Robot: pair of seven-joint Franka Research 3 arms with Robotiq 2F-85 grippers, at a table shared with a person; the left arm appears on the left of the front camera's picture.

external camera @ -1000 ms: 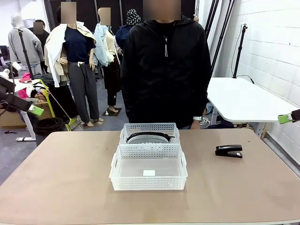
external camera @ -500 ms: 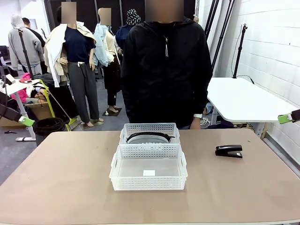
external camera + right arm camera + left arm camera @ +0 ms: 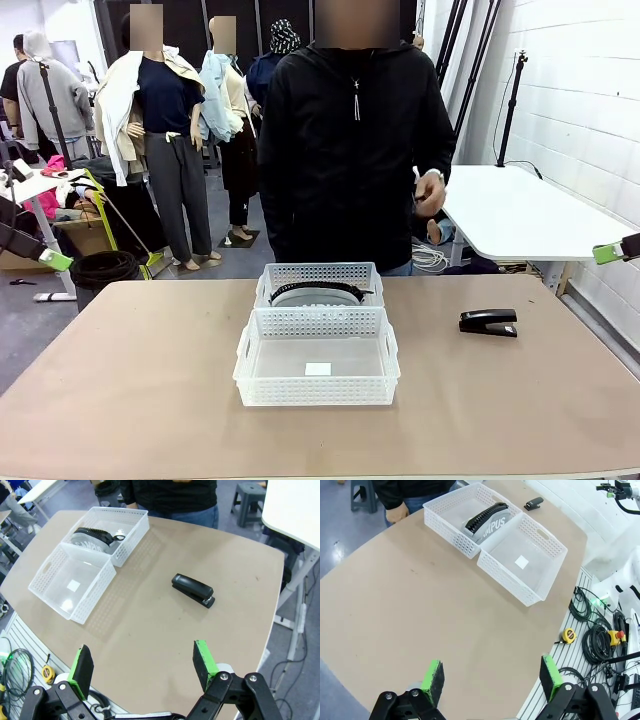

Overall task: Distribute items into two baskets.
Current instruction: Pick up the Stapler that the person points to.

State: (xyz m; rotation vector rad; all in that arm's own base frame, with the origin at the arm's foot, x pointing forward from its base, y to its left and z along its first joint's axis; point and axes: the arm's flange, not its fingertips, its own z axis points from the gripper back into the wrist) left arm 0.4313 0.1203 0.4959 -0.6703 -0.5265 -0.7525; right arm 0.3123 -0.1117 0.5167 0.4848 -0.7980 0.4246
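Hanging above the table [image 3: 410,610], the left tool [image 3: 491,677] is showing its green pads spread wide, released and grasping nothing. At its 12 to 1 o'clock the two baskets are sitting side against side. The empty basket [image 3: 506,578], the closer one, is carrying a white label on its floor. The second basket [image 3: 445,522] is holding the fabric [image 3: 487,521], which is lying tilted with its black edging up and its white lettering showing. The stapler [image 3: 534,503] is lying on the table at 1 o'clock, beyond the baskets and apart from them. A hand [image 3: 396,514] of the person [image 3: 415,487] is hanging beside the table's far edge at 11 o'clock.

From the right wrist, the right tool [image 3: 142,664] is likewise standing released, pads far apart, nothing between them. The stapler is lying flat on bare table at its 12 o'clock, well apart from the baskets, which are sitting at 10 o'clock. The fabric is lying in the basket closer to the person.

From the front, the empty basket is sitting mid-table with the second basket touching it at 12 o'clock, the fabric curving inside. The stapler is lying at 3 o'clock of the empty basket, apart from it. The person is standing at the far side, holding a raised hand [image 3: 430,190] at waist height. A green pad of each tool is peeking in at the picture's 9 and 3 o'clock edges.
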